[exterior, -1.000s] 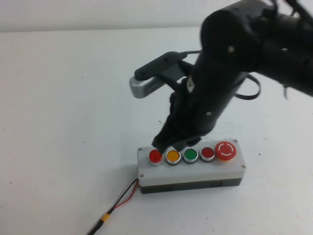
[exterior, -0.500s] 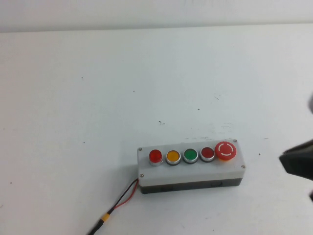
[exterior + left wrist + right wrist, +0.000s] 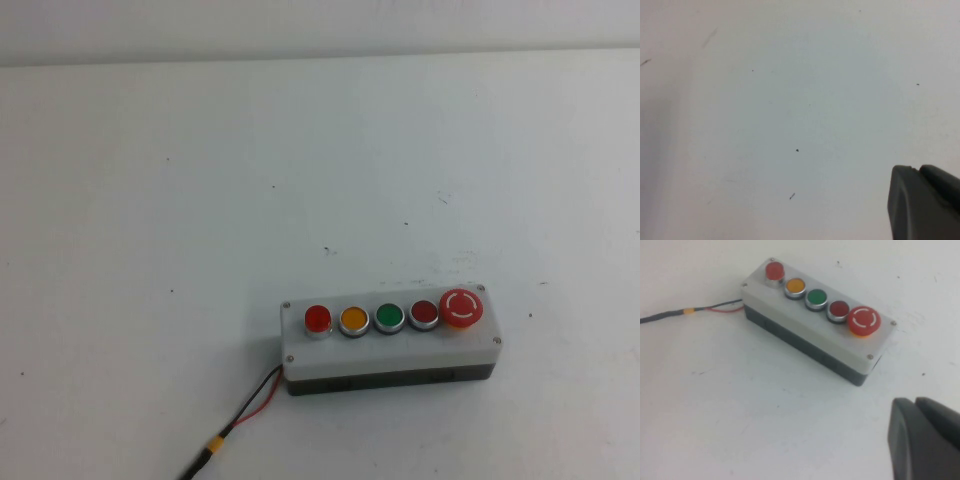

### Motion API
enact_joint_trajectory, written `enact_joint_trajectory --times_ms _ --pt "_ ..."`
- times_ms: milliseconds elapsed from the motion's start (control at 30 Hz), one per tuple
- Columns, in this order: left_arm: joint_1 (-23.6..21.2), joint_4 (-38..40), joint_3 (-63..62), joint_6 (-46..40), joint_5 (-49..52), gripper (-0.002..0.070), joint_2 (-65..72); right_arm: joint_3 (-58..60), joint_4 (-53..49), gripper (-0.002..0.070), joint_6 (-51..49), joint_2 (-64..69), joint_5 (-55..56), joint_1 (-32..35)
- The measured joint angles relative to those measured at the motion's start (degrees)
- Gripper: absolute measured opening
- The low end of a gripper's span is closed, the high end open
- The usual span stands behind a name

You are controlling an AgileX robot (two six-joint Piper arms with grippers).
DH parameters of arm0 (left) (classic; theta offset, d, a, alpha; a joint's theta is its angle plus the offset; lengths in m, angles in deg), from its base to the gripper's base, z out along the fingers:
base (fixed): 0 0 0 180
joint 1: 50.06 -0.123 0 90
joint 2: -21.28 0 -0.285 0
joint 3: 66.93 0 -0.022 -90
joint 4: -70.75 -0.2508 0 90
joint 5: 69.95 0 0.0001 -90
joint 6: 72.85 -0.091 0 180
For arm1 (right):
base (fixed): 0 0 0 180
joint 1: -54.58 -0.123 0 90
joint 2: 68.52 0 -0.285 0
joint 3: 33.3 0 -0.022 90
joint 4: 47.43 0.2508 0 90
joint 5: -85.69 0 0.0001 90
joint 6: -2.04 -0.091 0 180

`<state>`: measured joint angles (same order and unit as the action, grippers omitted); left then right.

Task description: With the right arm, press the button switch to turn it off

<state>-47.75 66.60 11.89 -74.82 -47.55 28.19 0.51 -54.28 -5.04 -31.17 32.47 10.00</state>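
Observation:
The button switch [image 3: 318, 319] is the bright-red, silver-rimmed button at the left end of the row on the white-and-grey box [image 3: 390, 352], at the table's front middle. It also shows in the right wrist view [image 3: 774, 270], at the box's [image 3: 760, 297] wire end. Nothing touches it. My right gripper [image 3: 914, 401] is shut and empty, hovering off the box's mushroom-button end and well away from it. My left gripper [image 3: 917, 169] is shut and empty over bare table. Neither arm shows in the high view.
On the box, after the bright-red button, come an orange button [image 3: 354, 320], a green button [image 3: 389, 318], a darker red button [image 3: 424, 314] and a large red mushroom button [image 3: 462, 307]. A red-and-black wire [image 3: 250, 410] runs from the box's left end toward the front edge.
A second ago my right arm stood over the box with its gripper tip at the bright-red button. It has pulled away to the right and left the high view.

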Motion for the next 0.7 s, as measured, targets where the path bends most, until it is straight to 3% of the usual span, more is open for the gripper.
enact_joint_trajectory --times_ms 267,567,700 --pt "0.0 0.0 0.0 0.0 0.0 -0.0002 0.0 13.0 -4.3 -0.0016 0.0 -0.3 18.6 6.4" --pt "0.0 0.0 0.0 0.0 0.0 -0.0002 0.0 25.5 -2.0 -0.0016 0.0 -2.2 26.9 22.5" --pt "0.0 0.0 0.0 0.0 0.0 -0.0002 0.0 32.1 0.7 -0.0016 0.0 -7.8 37.7 29.7"
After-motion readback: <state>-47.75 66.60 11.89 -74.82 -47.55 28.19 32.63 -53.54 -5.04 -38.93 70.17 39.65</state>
